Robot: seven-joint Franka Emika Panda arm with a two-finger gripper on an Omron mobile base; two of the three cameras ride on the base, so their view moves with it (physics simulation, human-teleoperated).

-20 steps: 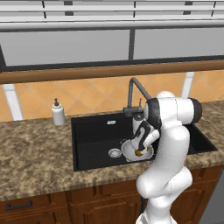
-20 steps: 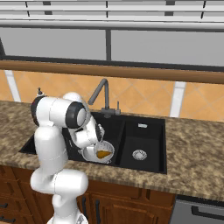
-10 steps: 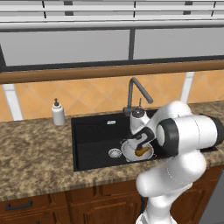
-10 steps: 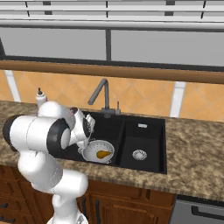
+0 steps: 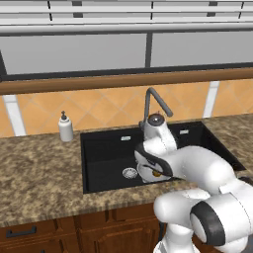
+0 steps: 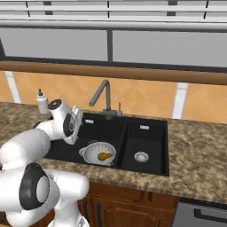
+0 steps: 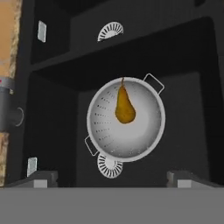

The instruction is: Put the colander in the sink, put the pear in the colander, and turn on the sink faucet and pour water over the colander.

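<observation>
Gripper (image 7: 112, 178): I see its fingers apart, holding nothing, above the colander.
Colander (image 7: 144, 131): in sink (image 7: 192, 109), holds pear (image 7: 124, 107).

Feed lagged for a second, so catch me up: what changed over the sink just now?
The arm swung and the tool lifted off the colander, now open and empty above it. The pear stays lying in the colander, in the sink's wide basin. The faucet is unmoved, with no water visible.

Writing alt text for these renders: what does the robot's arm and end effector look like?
The arm is glossy white with rounded, bulbous links and dark grey bands at the joints. No cables show. The end effector has two small, blocky grey fingertips.
</observation>
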